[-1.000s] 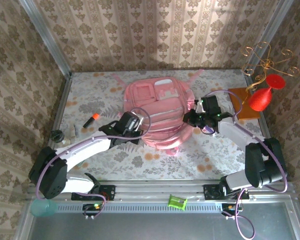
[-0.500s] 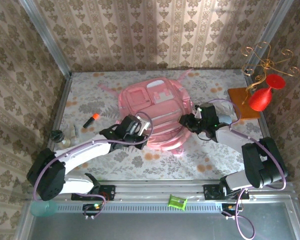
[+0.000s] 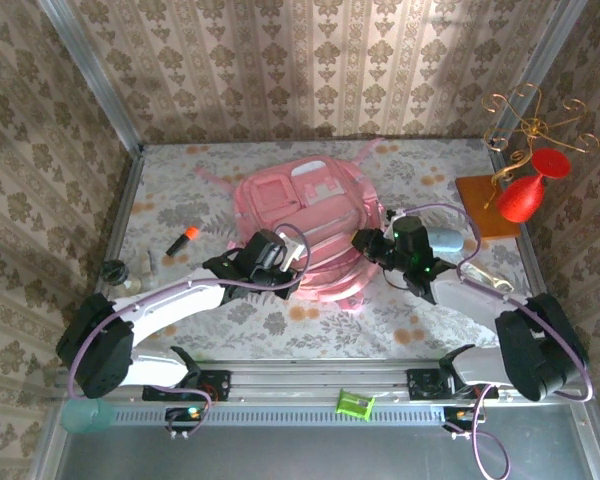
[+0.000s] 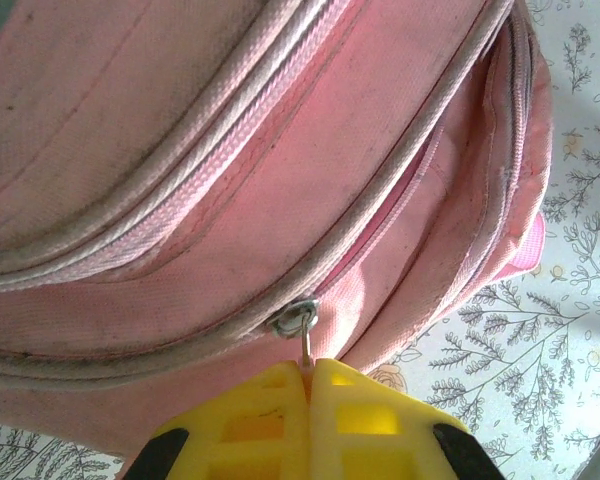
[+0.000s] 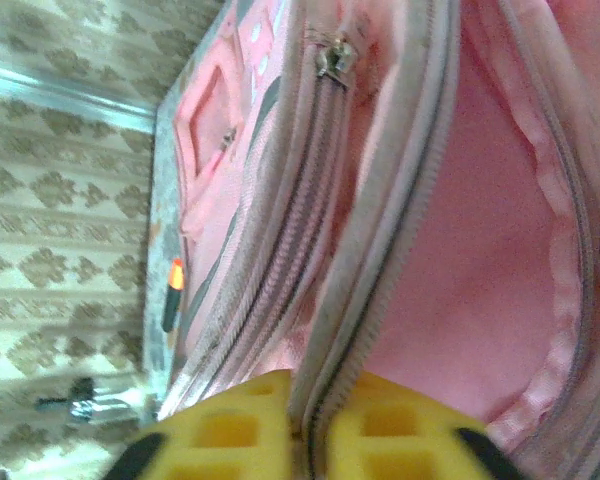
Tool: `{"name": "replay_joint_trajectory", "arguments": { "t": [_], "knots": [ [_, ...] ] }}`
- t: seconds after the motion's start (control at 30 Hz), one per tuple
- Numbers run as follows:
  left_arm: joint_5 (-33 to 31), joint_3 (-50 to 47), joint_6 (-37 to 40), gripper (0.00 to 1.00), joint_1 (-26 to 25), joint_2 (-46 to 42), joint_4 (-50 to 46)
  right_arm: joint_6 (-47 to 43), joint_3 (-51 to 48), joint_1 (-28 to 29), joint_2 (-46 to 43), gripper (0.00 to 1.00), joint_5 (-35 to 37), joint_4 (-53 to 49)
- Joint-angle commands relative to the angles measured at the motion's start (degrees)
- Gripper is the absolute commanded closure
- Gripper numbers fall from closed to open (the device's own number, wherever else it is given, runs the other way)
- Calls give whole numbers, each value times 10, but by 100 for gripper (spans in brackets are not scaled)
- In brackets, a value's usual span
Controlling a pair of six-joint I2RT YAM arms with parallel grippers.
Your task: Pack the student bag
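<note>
The student bag is a big pink backpack lying flat in the middle of the table. My left gripper is at its near left edge. In the left wrist view its yellow fingers are shut on the metal zip pull hanging from a slider on the bag. My right gripper is at the bag's right side. Seen from the right wrist, its yellow fingers pinch a grey zip edge of the bag, beside an opened pink compartment.
An orange-tipped marker lies left of the bag. Small dark items sit at the left edge. A red vase, a wooden board and a gold wire stand occupy the back right. A pale object lies behind the right arm.
The right gripper moved a little left along the bag's side and closed again on the zip edge. The left gripper shifted right with the zip pull. The bag shifted a little to the left.
</note>
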Motion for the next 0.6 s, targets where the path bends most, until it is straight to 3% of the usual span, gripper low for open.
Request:
{"name": "replay_joint_trajectory", "arguments": {
  "t": [0.0, 0.1, 0.27, 0.43, 0.57],
  "knots": [
    [-12, 26, 12, 100, -1, -11, -21, -30, 10, -9, -36, 100, 57, -19],
    [-52, 28, 26, 100, 8, -28, -54, -71, 33, -32, -48, 100, 50, -91],
    [-79, 20, 47, 100, 37, -42, -76, -144, 80, -75, -40, 100, -23, -184],
    [-102, 14, 65, 100, 67, -39, -87, -172, 121, -104, -14, 100, -111, -214],
    [-121, 5, 66, 100, 95, -40, -78, -173, 135, -103, 3, 100, -133, -210]
  ]
}}
